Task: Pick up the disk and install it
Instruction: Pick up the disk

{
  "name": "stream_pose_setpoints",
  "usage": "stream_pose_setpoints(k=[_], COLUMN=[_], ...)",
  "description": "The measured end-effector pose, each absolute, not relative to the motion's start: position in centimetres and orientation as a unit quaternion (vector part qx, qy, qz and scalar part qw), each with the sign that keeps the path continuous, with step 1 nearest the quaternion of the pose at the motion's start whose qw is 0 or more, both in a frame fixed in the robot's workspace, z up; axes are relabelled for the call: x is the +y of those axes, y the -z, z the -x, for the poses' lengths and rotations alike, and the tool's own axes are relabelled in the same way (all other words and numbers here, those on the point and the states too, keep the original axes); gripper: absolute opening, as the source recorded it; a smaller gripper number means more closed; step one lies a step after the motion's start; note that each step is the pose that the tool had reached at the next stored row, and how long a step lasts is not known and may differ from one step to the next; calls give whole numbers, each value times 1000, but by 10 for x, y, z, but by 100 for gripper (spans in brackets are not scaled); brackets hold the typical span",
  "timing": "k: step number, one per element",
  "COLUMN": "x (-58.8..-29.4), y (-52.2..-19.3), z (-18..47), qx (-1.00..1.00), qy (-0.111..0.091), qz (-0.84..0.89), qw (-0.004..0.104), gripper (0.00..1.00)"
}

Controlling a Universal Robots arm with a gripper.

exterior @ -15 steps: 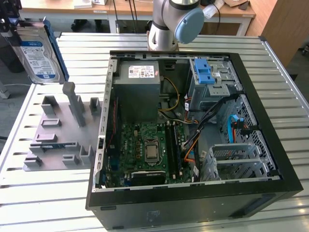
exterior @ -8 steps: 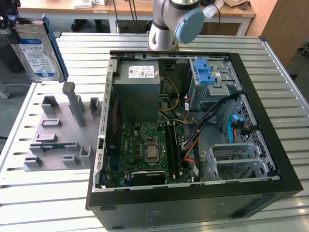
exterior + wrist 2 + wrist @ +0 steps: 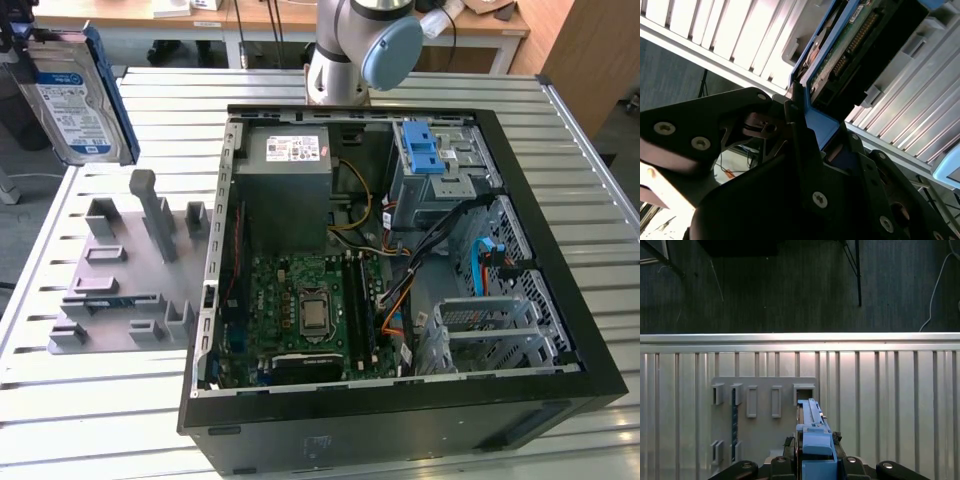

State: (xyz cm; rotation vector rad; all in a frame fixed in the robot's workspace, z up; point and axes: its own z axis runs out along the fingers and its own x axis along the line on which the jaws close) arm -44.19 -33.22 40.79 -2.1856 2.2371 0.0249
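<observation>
The disk, a silver hard drive with a blue-and-white label and a thin blue frame, hangs in the air at the exterior view's upper left, standing on edge above the table's corner. My gripper is shut on its upper end. In the first wrist view the disk appears edge-on, clamped in the gripper, over the grey holder plate. In the second wrist view the disk's blue frame and green circuit board sit between the dark fingers.
An open black computer case lies on the slatted metal table, with a grey power supply, a drive cage with a blue latch and a metal bay inside. The grey holder plate lies beside the case.
</observation>
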Motion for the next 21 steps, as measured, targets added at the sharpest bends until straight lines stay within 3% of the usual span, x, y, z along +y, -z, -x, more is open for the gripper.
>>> stream_pose_setpoints(k=[21], x=[-332], y=[-423], z=[442], qx=[715], qy=[-8], qz=[699], qw=[7], gripper=[36])
